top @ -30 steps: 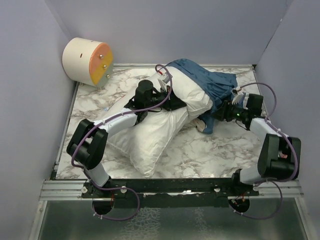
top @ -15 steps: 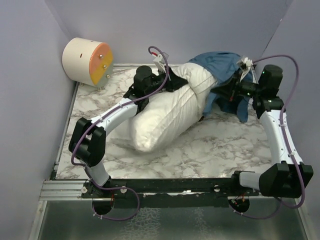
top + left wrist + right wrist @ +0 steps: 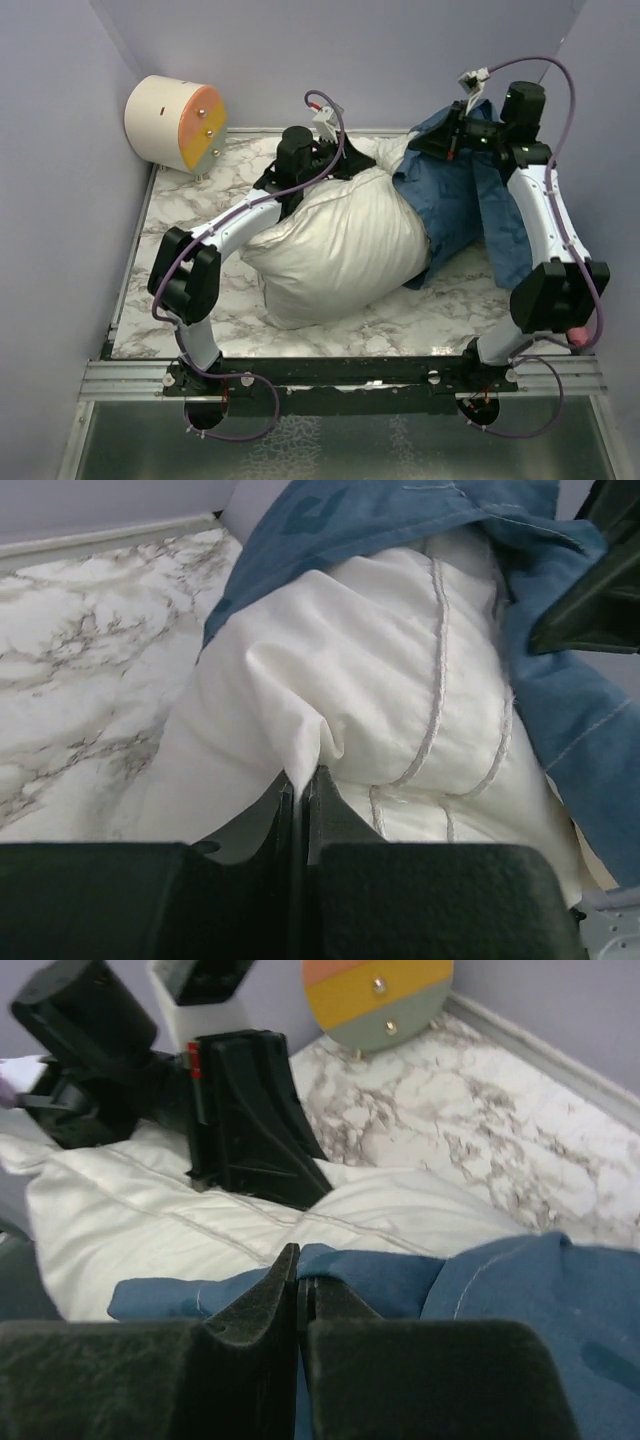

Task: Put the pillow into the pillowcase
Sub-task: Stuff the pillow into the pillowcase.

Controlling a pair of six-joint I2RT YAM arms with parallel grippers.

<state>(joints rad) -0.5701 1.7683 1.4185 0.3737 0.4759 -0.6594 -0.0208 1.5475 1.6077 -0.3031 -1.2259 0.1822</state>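
Right hand (image 3: 447, 139) has lifted the pillowcase (image 3: 460, 200), hiding the pillow's (image 3: 340, 245) end.

My left arm (image 3: 235, 215) runs from its base at the lower left of the overhead frame up toward the top centre. My left gripper (image 3: 300, 780) sits there with its jaws pressed together, pinching a fold of the pillow (image 3: 380, 690). My right arm (image 3: 545, 210) rises along the right side, elbow low, wrist at the upper right. My right gripper (image 3: 297, 1275) is clamped tight on the pillowcase (image 3: 400, 1280) hem.
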